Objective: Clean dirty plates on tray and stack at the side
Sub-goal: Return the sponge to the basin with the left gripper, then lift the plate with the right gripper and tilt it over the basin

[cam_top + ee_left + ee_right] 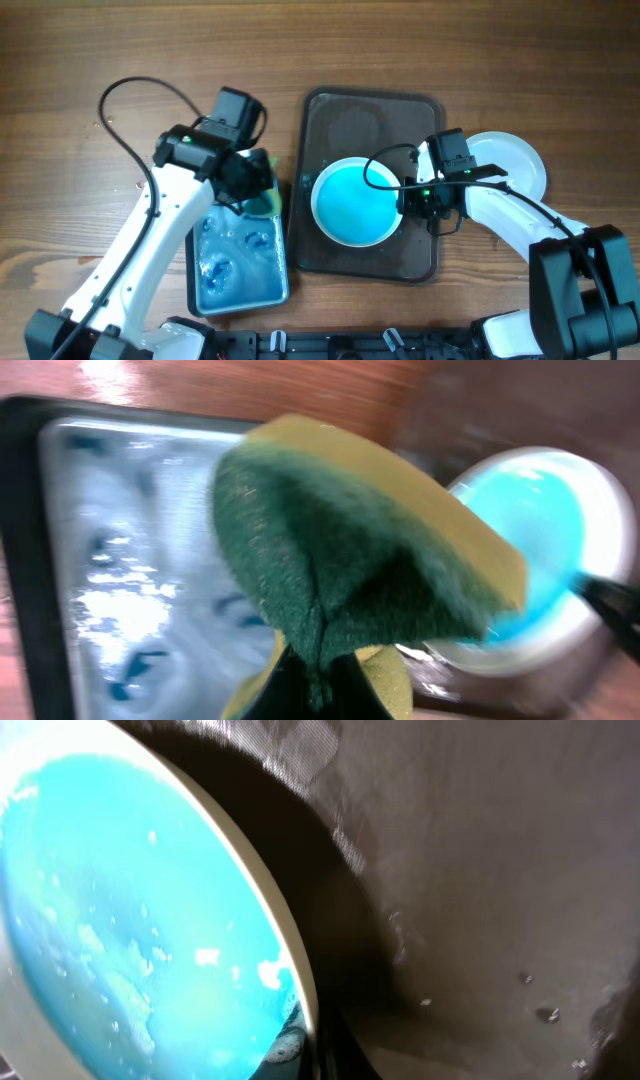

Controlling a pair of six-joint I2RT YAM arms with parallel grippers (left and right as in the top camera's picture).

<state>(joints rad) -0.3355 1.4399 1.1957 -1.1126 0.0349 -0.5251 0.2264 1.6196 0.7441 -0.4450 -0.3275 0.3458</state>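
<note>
- Clamps a green sponge [340, 550] in the left gripper [252, 188] over the soapy basin [240, 270], about to let it go.
- Pinches the blue plate [355, 200] by its rim with the right gripper [415, 200], apparently steadying it on the tray [330, 110].
- Shows a white plate [515, 160] aside, likely stacked.

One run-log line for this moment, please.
left gripper: shut on sponge, over tub | right gripper: shut on blue plate rim, on tray | white plate: beside tray

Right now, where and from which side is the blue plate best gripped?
Pinch the right rim of the blue plate from the right: it lies in the tray, so only the thin raised rim offers a hold, and the right pincer is there.
</note>
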